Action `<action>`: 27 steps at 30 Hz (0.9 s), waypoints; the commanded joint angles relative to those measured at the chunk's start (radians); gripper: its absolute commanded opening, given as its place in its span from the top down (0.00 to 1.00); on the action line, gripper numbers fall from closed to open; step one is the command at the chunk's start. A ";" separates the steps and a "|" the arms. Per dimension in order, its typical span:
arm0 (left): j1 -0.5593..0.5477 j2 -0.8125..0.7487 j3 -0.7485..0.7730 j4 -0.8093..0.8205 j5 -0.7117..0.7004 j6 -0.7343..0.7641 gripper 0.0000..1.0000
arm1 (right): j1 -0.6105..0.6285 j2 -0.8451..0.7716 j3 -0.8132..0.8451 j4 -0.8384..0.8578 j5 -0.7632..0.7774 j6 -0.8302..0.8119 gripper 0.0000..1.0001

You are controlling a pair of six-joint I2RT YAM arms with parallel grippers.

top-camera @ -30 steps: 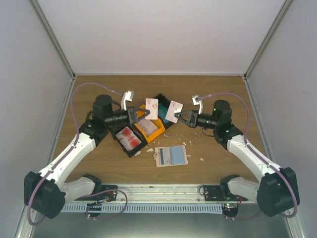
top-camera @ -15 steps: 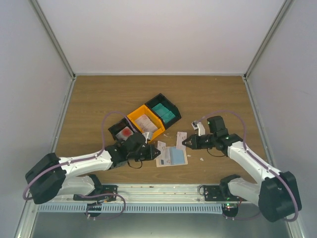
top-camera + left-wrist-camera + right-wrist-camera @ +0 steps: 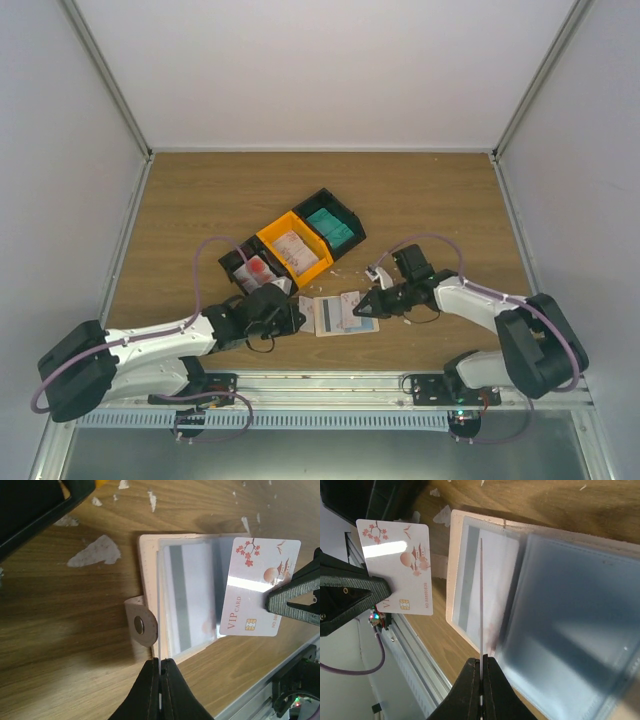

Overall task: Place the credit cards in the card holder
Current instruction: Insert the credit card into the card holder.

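The card holder (image 3: 345, 322) lies open on the table near the front edge, pale blue-grey pockets up, its snap tab (image 3: 141, 626) on the left. My left gripper (image 3: 297, 316) is shut on a white credit card with red blossoms (image 3: 400, 567), held on edge at the holder's left border (image 3: 147, 580). My right gripper (image 3: 368, 304) is shut on a like credit card (image 3: 260, 592) over the holder's right half. Each wrist view shows its own card edge-on as a thin line (image 3: 159, 605) (image 3: 481, 595), rising from shut jaws (image 3: 160, 662) (image 3: 481, 657). More cards lie in the trays.
The joined trays stand behind the holder: a black one (image 3: 240, 262) with red-blotched cards, an orange one (image 3: 272, 232), a black one (image 3: 345, 212) with teal cards. Small white scraps (image 3: 95, 552) dot the wood. The metal rail (image 3: 330, 385) runs along the front edge.
Both arms have come down and forward from above the trays to the card holder, each carrying its card. The grippers have stayed shut.
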 commanded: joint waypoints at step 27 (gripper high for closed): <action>-0.009 0.039 -0.028 -0.004 0.001 0.080 1.00 | 0.044 0.174 0.018 0.069 0.002 0.045 0.99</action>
